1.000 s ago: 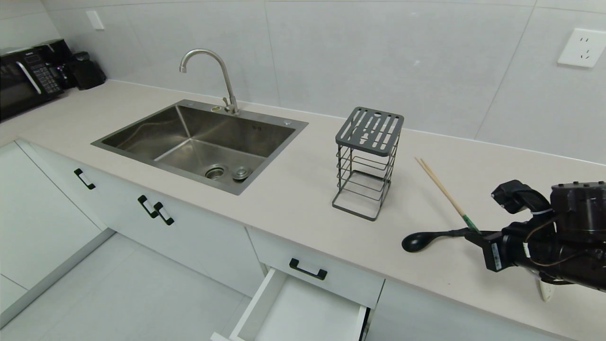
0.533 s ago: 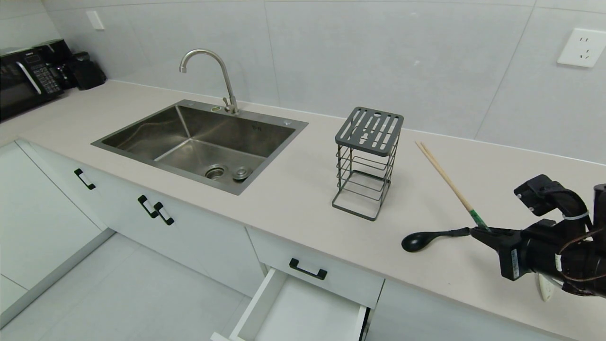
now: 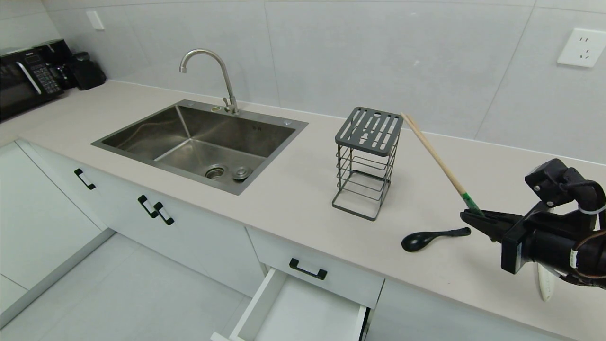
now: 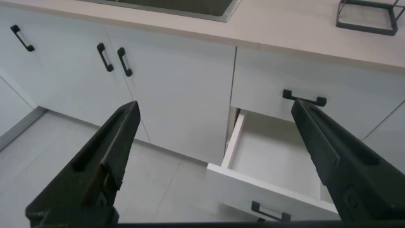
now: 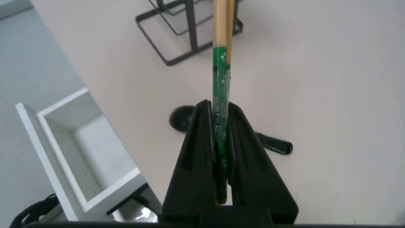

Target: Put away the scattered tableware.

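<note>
My right gripper (image 3: 473, 219) is shut on the green-tipped end of a pair of wooden chopsticks (image 3: 438, 161), held lifted off the counter and slanting up toward the top of the dark wire utensil rack (image 3: 367, 163). From the right wrist the chopsticks (image 5: 221, 76) run straight out from between the fingers (image 5: 243, 152), over the rack's base (image 5: 183, 28). A black spoon (image 3: 428, 238) lies on the counter just below and left of the gripper, seen as the spoon (image 5: 186, 117) beneath the fingers. My left gripper (image 4: 218, 158) hangs open above counter height, facing the cabinets.
A steel sink (image 3: 199, 144) with a faucet (image 3: 213, 76) is set in the counter's left half. A white drawer (image 3: 293, 310) stands pulled out below the counter, seen as the drawer (image 4: 272, 161) from the left wrist. A white utensil (image 3: 544, 284) lies under the right arm.
My right gripper has risen and drawn back right, lifting the chopsticks off the counter; their far end has swung up toward the rack's top. The black spoon stays put.
</note>
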